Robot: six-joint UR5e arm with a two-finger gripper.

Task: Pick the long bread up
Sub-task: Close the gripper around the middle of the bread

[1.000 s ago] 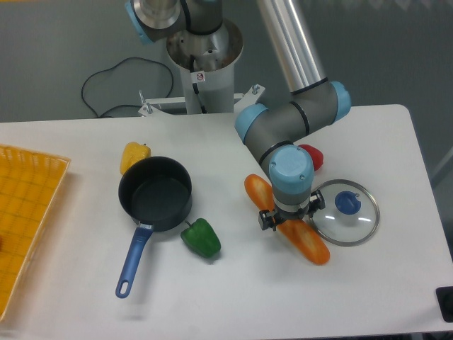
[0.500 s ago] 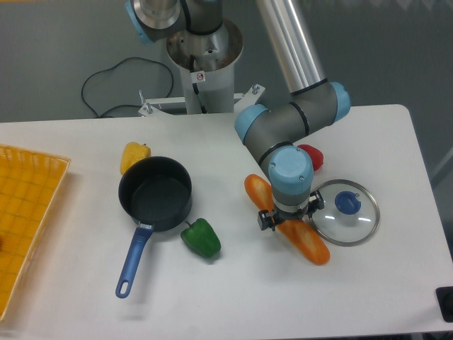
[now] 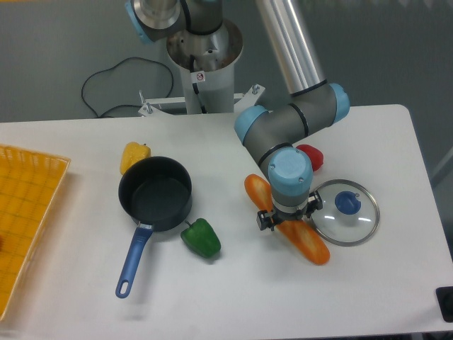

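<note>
Nothing much has moved since a second ago: arm, bread and all loose items sit where they were, at most a hair's shift of the wrist to the left. Pincer (image 3: 286, 222) is down over the middle of the long bread (image 3: 308, 243), seen from above with the blue wrist cap hiding most of it. Dark finger parts show on either side of the loaf, so it straddles the bread, but whether the fingers are pressed onto it or just apart around it I cannot tell from this view. Long bread lies diagonally on the white tabletop (image 3: 85, 297), one rounded end poking out upper left of the wrist, the other end lower right, just beside the rim of the glass lid (image 3: 347, 212) with the blue knob. Bread looks to be resting on the tabletop, not raised. Red pepper (image 3: 311, 156) sits behind the wrist, partly hidden. Black saucepan (image 3: 155, 194) with blue handle is well left of the bread, yellow pepper (image 3: 134, 155) touching its far rim, green pepper (image 3: 201, 237) just beside its near side. Orange tray (image 3: 25, 212) at the left edge.
</note>
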